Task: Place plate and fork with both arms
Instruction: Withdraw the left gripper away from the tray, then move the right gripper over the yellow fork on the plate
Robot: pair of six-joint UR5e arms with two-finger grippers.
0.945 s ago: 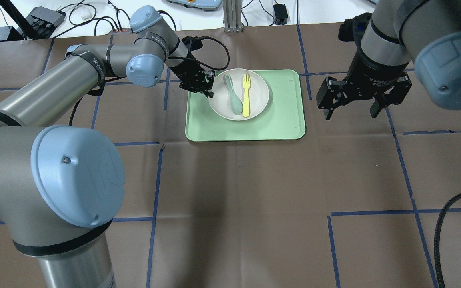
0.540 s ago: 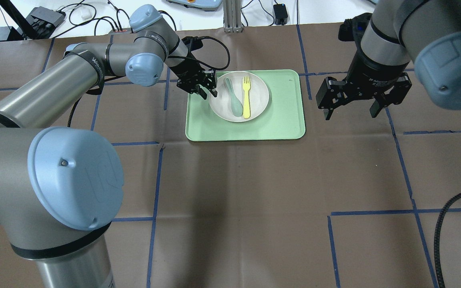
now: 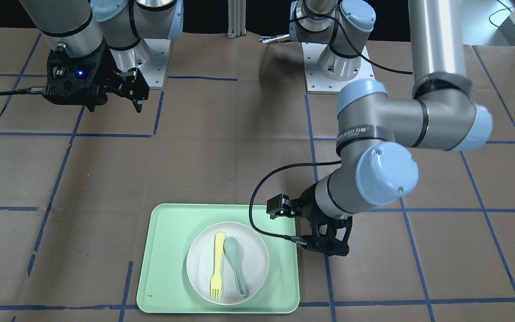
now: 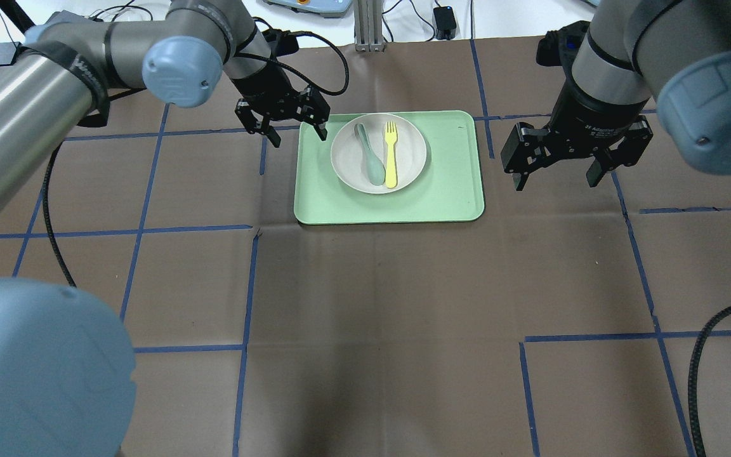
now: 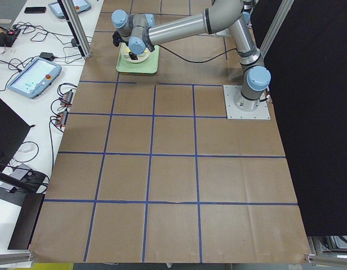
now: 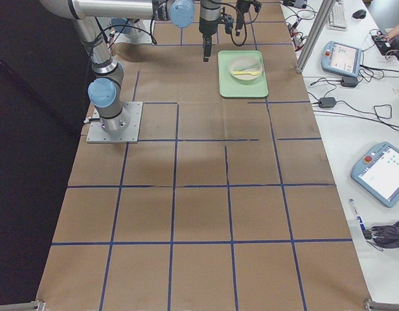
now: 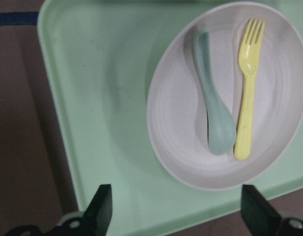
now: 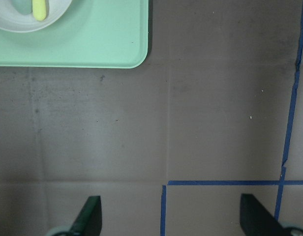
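The off-white plate point(image 4: 411, 152) lies on the mint-green tray point(image 4: 448, 193). The yellow fork point(image 4: 391, 155) and a grey-green spoon point(image 4: 370, 158) lie side by side in the plate. My left gripper point(image 4: 297, 136) is open and empty, raised by the tray's far-left corner and apart from the plate. Its wrist view shows the plate point(image 7: 176, 113), the fork point(image 7: 247, 93) and the tray point(image 7: 102, 98) below its spread fingertips point(image 7: 102, 204). My right gripper point(image 4: 556, 183) is open and empty above bare table to the right of the tray. The front view shows the plate point(image 3: 255, 255) and the fork point(image 3: 216, 266).
The table is covered in brown paper with blue tape lines point(image 4: 248, 285). A black cable point(image 4: 698, 355) lies at the near right. An aluminium post point(image 4: 365, 25) and cables stand behind the table's back edge. The right wrist view shows the tray's corner point(image 8: 117, 49).
My left gripper left the plate's left rim, opened wider, and drew back to the left and upward. The plate, fork and spoon stayed put. The right arm has not moved.
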